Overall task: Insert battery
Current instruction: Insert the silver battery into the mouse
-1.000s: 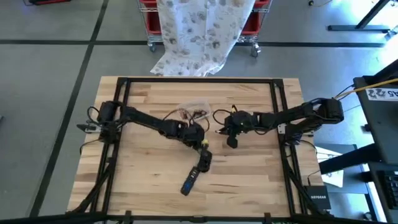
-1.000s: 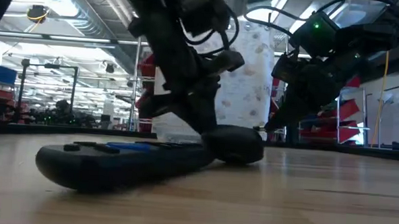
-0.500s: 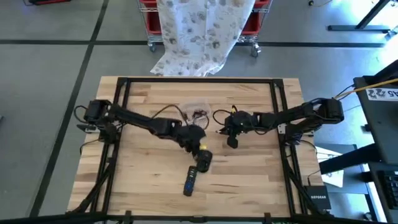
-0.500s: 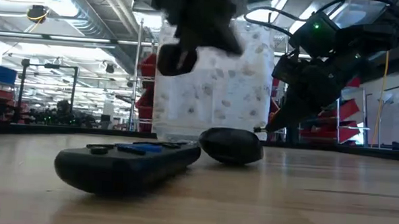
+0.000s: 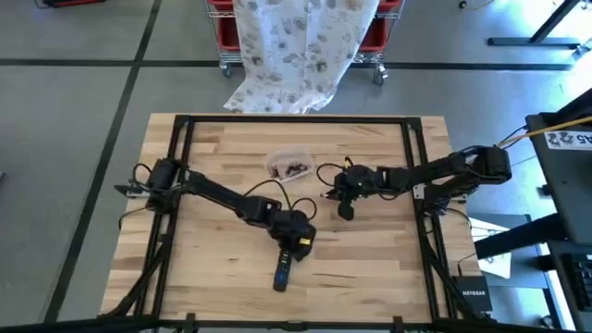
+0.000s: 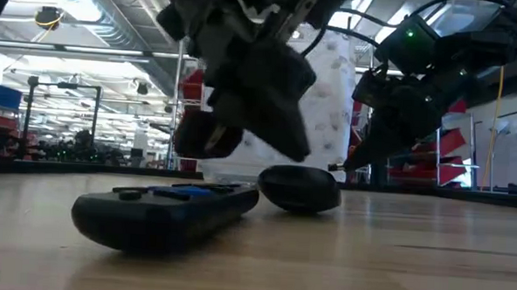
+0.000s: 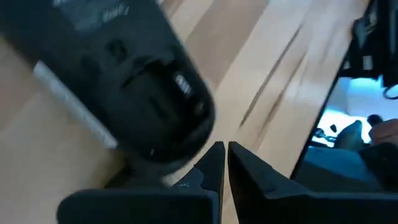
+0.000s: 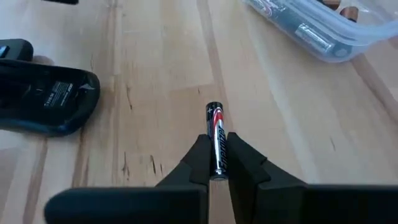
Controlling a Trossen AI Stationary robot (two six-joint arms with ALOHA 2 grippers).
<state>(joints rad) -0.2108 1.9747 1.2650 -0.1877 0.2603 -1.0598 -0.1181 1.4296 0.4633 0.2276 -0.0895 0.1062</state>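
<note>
A black remote (image 5: 283, 268) with blue buttons lies face up on the wooden table near its middle (image 6: 164, 213). My left gripper (image 5: 296, 239) hovers shut just above the remote's far end (image 7: 124, 81), clear of it in the low view (image 6: 242, 118). My right gripper (image 5: 331, 191) is right of centre, shut on a black-and-red battery (image 8: 215, 124). A black oval device with an open battery bay rests flat on the table just near of the right gripper (image 8: 43, 102). My right gripper pinches the battery's rear half (image 8: 217, 163) between its two fingers. The battery lies along the fingers, and its front end (image 8: 214, 111) sticks out past the fingertips. The fingers come from the table's right, slanting down. The battery is held above the wood.
A clear plastic tub (image 5: 290, 167) holding more batteries stands at the table's far middle (image 8: 311, 28). Black frame rails (image 5: 185, 139) run along the table's edges. A patterned cloth (image 5: 296, 46) hangs over a red cart beyond the far edge.
My left gripper has risen off the remote's far end and moved toward the table's near edge, now hovering over that end. The remote has slid and turned a little on the table early in the interval, then stayed put. My right gripper has kept still.
</note>
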